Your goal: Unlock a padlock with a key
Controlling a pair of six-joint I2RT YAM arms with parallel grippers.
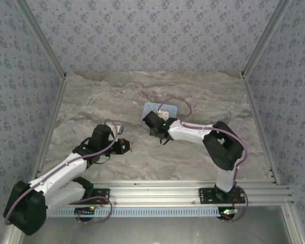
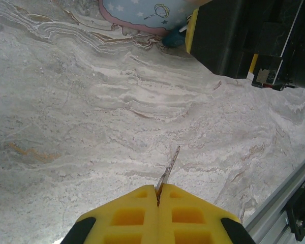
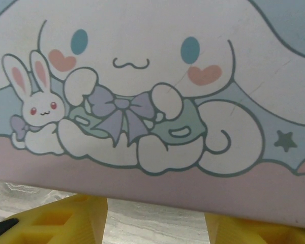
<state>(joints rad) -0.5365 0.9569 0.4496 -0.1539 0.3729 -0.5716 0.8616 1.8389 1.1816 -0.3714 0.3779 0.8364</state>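
The left hand [image 1: 128, 147] is squeezed tight on a key [image 2: 169, 168]. Its two yellow fingers [image 2: 132, 216] press together, and the thin metal blade sticks out past the tips, up off the desk [image 1: 117, 96] and tilted toward 1 o'clock in the left wrist view.

The padlock [image 2: 172, 36] is a tiny blue bit at 12 o'clock in that same view. It sits right at the edge of the tin [image 2: 137, 12] and just beside a yellow finger of the right hand [image 2: 229, 35]. It is too small to tell if the finger touches it.

The right hand [image 3: 155, 223] is about half open. In its own view its fingers stand apart with bare desk between them, and nothing is in its grip. The tin's picture side is right in front of it, and the tin's bottom edge is just past the fingertips.

From above, the tin lies at 12 o'clock from the right hand, touching or almost touching it. The left hand is at 8 o'clock from the right hand, with bare desk between the two. There is lots of bare desk toward 12 o'clock and out to both walls [image 1: 25, 76]. The rail [image 1: 157, 185] runs along the near edge at 6 o'clock, behind both hands.
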